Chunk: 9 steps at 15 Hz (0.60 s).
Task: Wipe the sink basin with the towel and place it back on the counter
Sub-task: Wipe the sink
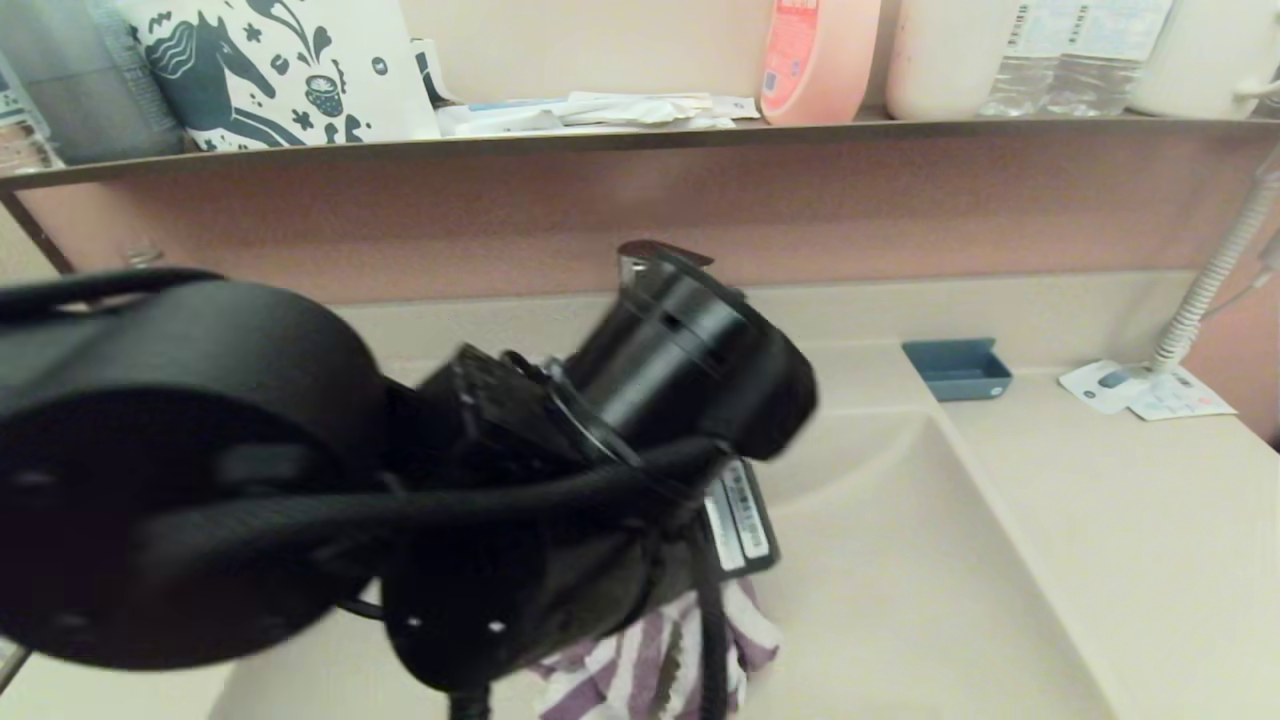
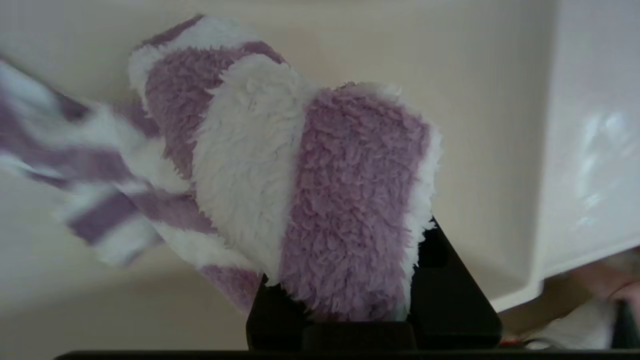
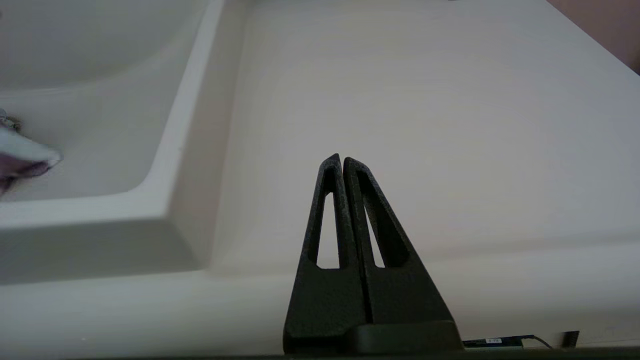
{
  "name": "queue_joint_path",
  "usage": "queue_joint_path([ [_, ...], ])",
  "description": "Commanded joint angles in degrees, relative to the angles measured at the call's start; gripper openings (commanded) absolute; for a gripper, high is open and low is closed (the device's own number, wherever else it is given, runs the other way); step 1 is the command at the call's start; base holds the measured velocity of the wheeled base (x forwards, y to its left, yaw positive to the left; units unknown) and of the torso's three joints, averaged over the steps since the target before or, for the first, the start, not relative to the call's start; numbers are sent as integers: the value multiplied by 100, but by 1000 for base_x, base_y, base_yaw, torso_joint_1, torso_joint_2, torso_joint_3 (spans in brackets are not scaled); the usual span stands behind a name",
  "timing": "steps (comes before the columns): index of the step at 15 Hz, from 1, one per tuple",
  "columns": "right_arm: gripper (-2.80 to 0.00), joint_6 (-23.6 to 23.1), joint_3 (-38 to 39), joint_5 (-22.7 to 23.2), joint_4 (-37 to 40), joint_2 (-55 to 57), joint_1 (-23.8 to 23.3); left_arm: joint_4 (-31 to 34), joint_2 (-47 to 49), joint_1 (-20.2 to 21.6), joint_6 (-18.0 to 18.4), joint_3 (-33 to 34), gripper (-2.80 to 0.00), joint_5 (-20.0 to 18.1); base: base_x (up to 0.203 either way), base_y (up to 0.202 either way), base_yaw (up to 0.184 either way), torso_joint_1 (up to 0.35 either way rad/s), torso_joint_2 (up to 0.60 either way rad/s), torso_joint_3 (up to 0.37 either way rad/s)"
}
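Note:
A fluffy purple-and-white striped towel [image 2: 320, 190] is bunched between my left gripper's [image 2: 357, 280] black fingers [image 2: 452, 290], which are shut on it. The towel covers the fingertips. In the head view the left arm reaches down into the cream sink basin [image 1: 900, 570], and the towel [image 1: 650, 675] hangs below the wrist over the basin's near part. The arm hides the drain and most of the tap. My right gripper [image 3: 341, 160] is shut and empty, hovering over the flat counter [image 3: 425, 100] right of the basin [image 3: 75, 105]. A corner of the towel [image 3: 22, 160] shows at that view's edge.
A small blue dish [image 1: 958, 368] sits on the counter [image 1: 1120, 520] behind the basin's right corner, with leaflets [image 1: 1145, 390] and a coiled hose [image 1: 1215, 280] further right. The dark-edged shelf [image 1: 640, 135] above holds bottles, papers and a patterned bag.

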Motion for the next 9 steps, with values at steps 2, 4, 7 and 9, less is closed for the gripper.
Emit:
queue_joint_path([
  [2, -280, 0, 0, -2, 0, 5, 0, 21, 988, -767, -373, -451, -280, 79, 0, 0, 0, 0, 0, 0],
  [4, -280, 0, 0, -2, 0, 5, 0, 26, 1536, -1023, -458, -932, -280, 248, 0, 0, 0, 0, 0, 0],
  [7, -280, 3, 0, -2, 0, 5, 0, 45, 2174, -1097, -452, -1476, -280, 329, 0, 0, 0, 0, 0, 0],
  [9, -280, 0, 0, -2, 0, 5, 0, 54, 2648, -1107, -334, -2048, -280, 334, 0, 0, 0, 0, 0, 0],
])
